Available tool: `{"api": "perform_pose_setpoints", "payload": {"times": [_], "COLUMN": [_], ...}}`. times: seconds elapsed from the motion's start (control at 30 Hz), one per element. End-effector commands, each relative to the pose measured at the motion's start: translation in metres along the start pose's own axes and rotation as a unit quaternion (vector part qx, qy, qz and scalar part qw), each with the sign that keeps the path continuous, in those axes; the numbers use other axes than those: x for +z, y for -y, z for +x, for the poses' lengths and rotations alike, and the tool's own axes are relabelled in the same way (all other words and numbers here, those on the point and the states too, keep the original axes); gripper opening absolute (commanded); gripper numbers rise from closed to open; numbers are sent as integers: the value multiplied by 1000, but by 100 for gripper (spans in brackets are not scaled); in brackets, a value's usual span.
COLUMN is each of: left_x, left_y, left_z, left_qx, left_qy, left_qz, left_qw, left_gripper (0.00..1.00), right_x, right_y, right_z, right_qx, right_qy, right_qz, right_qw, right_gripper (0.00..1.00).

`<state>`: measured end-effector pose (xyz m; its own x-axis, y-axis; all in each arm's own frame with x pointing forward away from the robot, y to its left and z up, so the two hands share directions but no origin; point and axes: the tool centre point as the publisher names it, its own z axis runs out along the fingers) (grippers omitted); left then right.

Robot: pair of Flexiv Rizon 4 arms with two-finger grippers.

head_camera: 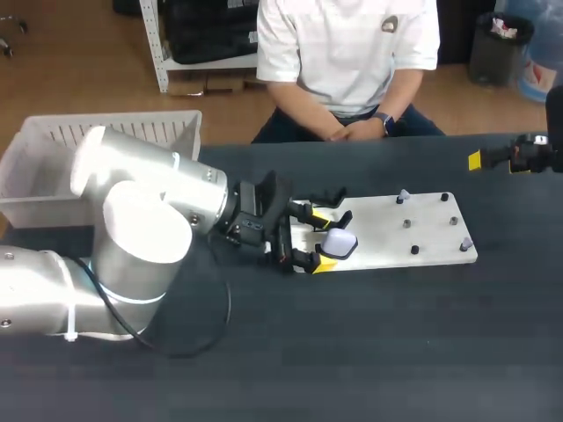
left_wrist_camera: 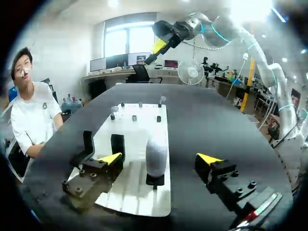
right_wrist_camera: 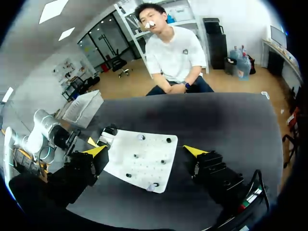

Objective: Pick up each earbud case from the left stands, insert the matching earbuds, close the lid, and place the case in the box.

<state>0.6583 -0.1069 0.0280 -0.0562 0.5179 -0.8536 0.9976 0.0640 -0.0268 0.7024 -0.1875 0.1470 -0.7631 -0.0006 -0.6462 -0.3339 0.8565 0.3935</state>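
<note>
The left gripper (left_wrist_camera: pixel 160 158) has its fingers spread wide, and the pale grey earbud case (left_wrist_camera: pixel 156 154) stands upright on a small black stand (left_wrist_camera: pixel 155 180) between them, touching neither yellow tip. The right gripper (right_wrist_camera: pixel 145 150) is also wide apart and grips nothing, with the white peg board (left_wrist_camera: pixel 130 130) ahead of its fingers.

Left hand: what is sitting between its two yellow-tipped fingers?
A pale, egg-shaped earbud case, upright on a black stand on the white board, with gaps either side. The left wrist view shows it.
</note>
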Motion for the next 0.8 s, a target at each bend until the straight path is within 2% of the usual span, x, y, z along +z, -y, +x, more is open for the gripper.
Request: {"api": "perform_pose_setpoints", "payload": {"times": [0.03,0.17,0.23,0.5,0.6,0.8], "left_x": [5,8,9,13,15,19], "left_y": [-2,-2,-3,-5,-5,-6], "left_z": [1,4,5,7,7,6], "left_qx": [-2,-5,-7,-14,-16,-17], "left_qy": [1,5,5,10,12,16], "left_qz": [4,9,9,10,11,15], "left_qw": [1000,1000,1000,1000,1000,1000], "left_gripper": [100,100,91,78,70,66], "right_x": [-1,-1,-1,-1,-1,-1], "right_y": [-2,-2,-2,-2,-2,-2], "right_z": [0,0,0,0,0,0], "right_qx": [1,1,1,1,1,1], "right_qy": [-1,-1,-1,-1,-1,-1], "right_qz": [5,5,5,5,5,5], "right_qw": [1000,1000,1000,1000,1000,1000], "right_gripper": [100,100,100,100,100,100]}}
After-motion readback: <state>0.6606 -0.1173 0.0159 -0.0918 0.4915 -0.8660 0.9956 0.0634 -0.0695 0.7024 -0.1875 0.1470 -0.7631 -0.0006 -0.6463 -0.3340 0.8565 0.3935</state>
